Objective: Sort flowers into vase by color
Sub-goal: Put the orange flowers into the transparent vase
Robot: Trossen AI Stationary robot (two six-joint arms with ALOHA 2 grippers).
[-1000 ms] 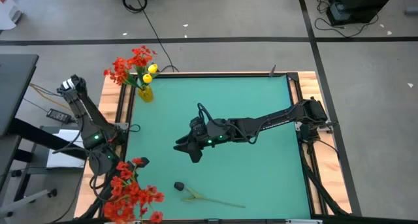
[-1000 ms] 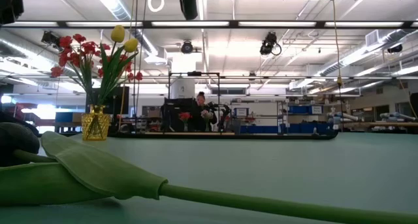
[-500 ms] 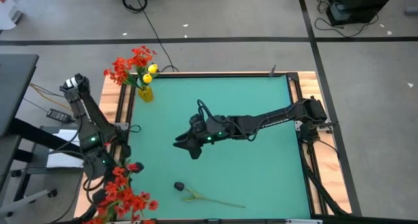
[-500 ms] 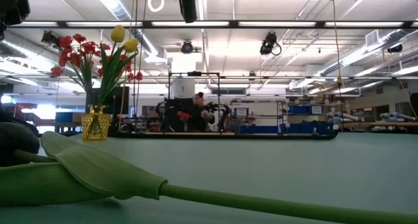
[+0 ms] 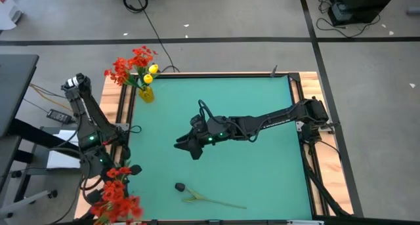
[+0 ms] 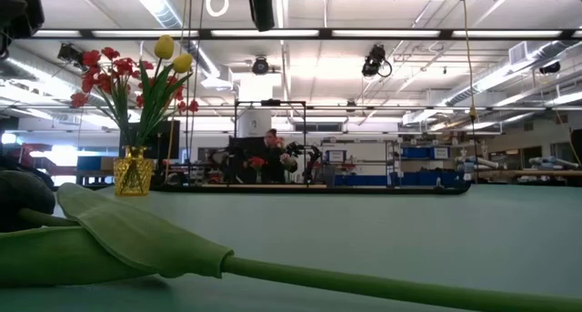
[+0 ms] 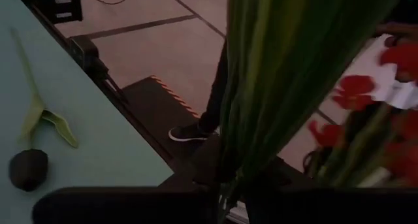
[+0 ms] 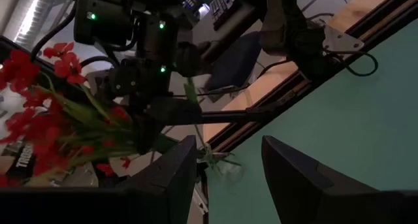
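The yellow vase [image 5: 146, 94] stands at the table's far-left corner with red blossoms and yellow tulips in it; it also shows in the low view [image 6: 134, 172]. My left gripper [image 5: 121, 171] hovers over the table's left edge near the near corner, shut on a spray of red flowers [image 5: 115, 200]. One flower with a dark head [image 5: 179, 186] lies flat on the mat near the near edge, its leaf [image 6: 136, 230] close to the low camera. My right gripper [image 5: 186, 146] hangs open over the table's middle, touching nothing. My left gripper holds the red spray by its bundled green stems [image 7: 261, 152], pinched between the two fingers; the gripper body hides the exact spot. The spray is lifted clear. Its blossoms [image 8: 26, 119] reach past the fingers toward the near-left corner, the stems lying roughly level.
Wooden rails [image 5: 123, 107] frame the green mat [image 5: 262, 172]. A black cable [image 5: 154, 31] runs across the floor behind the table. My right arm [image 5: 262, 125] stretches from the right edge to the middle. Open mat lies right of the lying flower.
My left gripper has carried the red spray toward the table's left and near edges, so the blossoms now hang farther off the near-left corner. The right arm has kept still.
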